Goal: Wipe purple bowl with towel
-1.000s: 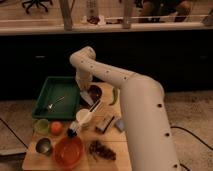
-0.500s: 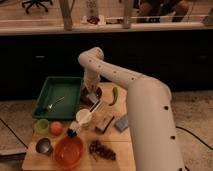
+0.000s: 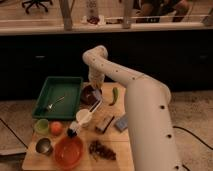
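The purple bowl (image 3: pixel 88 95) is small, dark and glossy. It sits on the wooden table just right of the green tray. My gripper (image 3: pixel 96 93) hangs down from the white arm (image 3: pixel 125 82) directly over the bowl's right side and hides part of it. A pale whitish strip (image 3: pixel 96 106) hangs below the gripper toward the white cup (image 3: pixel 84 116); I cannot tell whether it is the towel.
A green tray (image 3: pixel 70 82) with a utensil stands at the left. A green pepper (image 3: pixel 114 95), a brown block (image 3: pixel 105 122), a blue object (image 3: pixel 121 123), a green cup (image 3: pixel 41 126), an orange fruit (image 3: pixel 56 128), a metal cup (image 3: pixel 43 146), an orange bowl (image 3: pixel 68 151) and a dark cluster (image 3: pixel 101 150) lie on the table (image 3: pixel 120 155).
The arm's upper bend and the gripper have shifted a little to the right, from the tray's edge onto the purple bowl. The objects on the table have not moved.
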Tool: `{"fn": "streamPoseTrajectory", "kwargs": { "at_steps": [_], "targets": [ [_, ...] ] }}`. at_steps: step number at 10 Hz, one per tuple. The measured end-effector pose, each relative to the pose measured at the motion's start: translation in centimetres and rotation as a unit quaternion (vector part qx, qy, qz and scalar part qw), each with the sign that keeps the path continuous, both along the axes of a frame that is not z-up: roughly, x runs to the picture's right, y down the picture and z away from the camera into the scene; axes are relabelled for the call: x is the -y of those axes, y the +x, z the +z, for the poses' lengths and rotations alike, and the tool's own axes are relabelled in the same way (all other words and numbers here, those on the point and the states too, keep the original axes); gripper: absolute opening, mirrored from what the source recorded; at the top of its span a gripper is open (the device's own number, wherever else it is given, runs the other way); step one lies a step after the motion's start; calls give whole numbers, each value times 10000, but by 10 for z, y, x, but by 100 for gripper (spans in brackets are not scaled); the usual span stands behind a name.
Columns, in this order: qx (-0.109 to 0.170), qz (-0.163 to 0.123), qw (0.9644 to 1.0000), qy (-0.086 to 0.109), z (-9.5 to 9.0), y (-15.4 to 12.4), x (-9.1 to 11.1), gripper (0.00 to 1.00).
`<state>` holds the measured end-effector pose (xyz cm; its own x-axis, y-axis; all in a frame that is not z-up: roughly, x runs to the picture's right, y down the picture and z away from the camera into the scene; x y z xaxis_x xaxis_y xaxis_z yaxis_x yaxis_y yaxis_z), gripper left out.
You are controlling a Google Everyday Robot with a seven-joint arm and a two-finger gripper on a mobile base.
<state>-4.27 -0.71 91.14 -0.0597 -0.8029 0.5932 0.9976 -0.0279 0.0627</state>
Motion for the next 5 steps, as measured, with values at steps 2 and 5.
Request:
{"fn": "streamPoseTrajectory", "kwargs": {
  "at_steps": [2,5],
  "targets": [
    [-29,-28,10000,40,7,-2,7,2],
    [60,-126,9999,73,13,-14,13,2]
  ]
}}
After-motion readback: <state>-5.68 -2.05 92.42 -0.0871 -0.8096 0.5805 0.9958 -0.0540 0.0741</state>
